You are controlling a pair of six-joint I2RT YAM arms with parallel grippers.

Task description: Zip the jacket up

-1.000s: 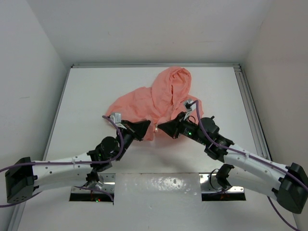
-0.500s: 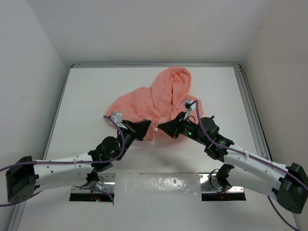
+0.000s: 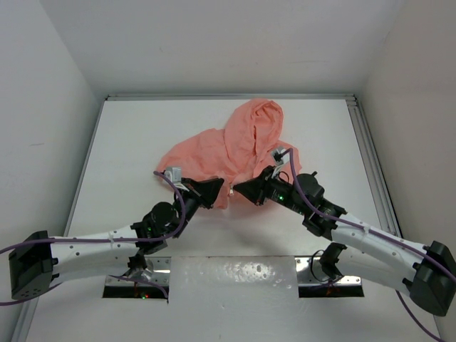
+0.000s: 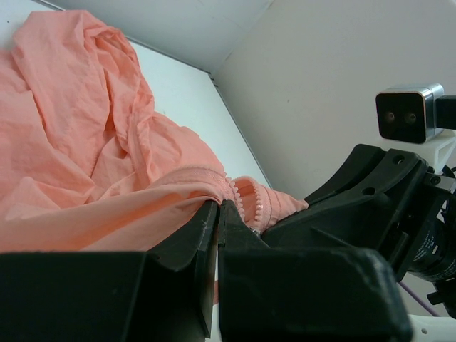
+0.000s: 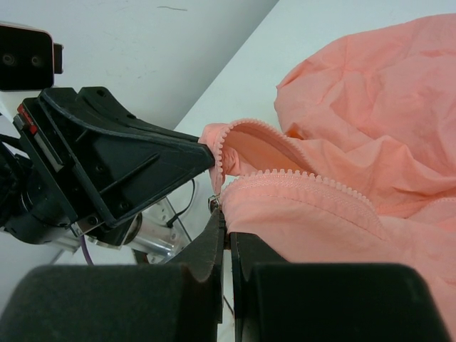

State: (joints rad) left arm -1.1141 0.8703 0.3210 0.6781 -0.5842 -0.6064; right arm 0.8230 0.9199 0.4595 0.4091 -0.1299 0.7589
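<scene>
Right hand (image 5: 226,226) closed, pinching jacket (image 5: 370,128) edge

No writing, label, brand mark or number can be read in any view, neither on the jacket (image 3: 242,146) nor on the table (image 3: 135,142)
</scene>
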